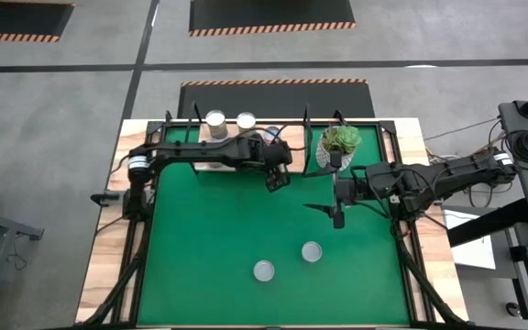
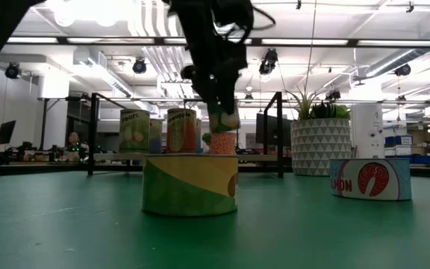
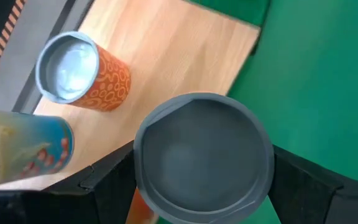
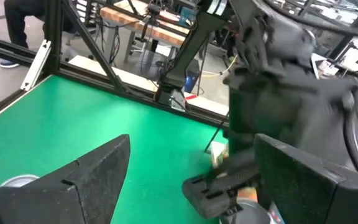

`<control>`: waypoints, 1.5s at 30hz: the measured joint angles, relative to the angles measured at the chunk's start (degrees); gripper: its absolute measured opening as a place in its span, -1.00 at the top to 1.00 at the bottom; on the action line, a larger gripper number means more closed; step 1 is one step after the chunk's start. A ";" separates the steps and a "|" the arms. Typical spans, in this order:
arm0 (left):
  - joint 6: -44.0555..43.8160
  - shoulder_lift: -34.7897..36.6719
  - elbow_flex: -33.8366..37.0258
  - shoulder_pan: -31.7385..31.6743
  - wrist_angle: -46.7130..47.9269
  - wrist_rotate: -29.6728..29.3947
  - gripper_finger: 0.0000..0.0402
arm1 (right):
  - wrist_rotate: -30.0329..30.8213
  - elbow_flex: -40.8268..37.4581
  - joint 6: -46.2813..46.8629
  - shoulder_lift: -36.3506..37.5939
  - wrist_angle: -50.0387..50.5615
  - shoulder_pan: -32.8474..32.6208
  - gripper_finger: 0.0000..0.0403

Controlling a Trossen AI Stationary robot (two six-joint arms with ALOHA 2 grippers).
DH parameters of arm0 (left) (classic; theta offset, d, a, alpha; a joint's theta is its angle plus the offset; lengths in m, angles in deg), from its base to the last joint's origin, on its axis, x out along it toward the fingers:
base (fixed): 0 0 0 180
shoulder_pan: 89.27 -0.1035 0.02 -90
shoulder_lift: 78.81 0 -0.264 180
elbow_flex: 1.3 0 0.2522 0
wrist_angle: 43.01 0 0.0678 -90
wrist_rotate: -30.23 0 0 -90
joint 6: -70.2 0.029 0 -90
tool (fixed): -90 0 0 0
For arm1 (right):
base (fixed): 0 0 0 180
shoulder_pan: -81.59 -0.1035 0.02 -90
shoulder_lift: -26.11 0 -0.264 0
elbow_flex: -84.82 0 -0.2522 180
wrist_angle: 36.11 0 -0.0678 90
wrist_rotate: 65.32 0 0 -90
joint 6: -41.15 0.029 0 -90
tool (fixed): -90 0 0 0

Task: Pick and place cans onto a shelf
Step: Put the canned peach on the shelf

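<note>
Your left gripper (image 1: 277,176) has its jaws clamped on a tilted can (image 3: 204,155), silver top facing the wrist camera, fingers on both sides of it. It hangs over the right end of the shelf (image 3: 185,50), near the board's edge where the green mat (image 1: 246,229) begins. Can's long axis is tilted, so the set-down needs it brought upright first. On the board just beside it stand an orange-patterned can (image 3: 82,71) and a blue-labelled can (image 3: 23,155); bare wood lies between them and the held can, so room looks enough, but watch the board's edge on the mat side.

Your right gripper (image 1: 337,213) waits over the mat, jaws apart and empty, near the white pot with the plant (image 1: 340,142). Two cans are left on the mat at the front: one (image 1: 312,251) nearer the right arm, one (image 1: 264,270) further left. Right arm is the closer one for both; open mat all round them.
</note>
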 joint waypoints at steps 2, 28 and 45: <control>2.19 -1.41 -0.60 -0.67 0.32 0.04 -0.41 | 0.00 -0.04 0.12 0.00 0.51 0.00 -0.63; 16.37 -2.98 0.17 -6.08 -5.50 5.46 -0.42 | -0.04 -0.13 0.57 0.04 2.58 0.00 -0.63; 15.21 -5.11 0.11 -6.58 -5.96 5.09 -0.42 | -0.04 -0.44 0.12 0.04 2.69 0.00 -0.63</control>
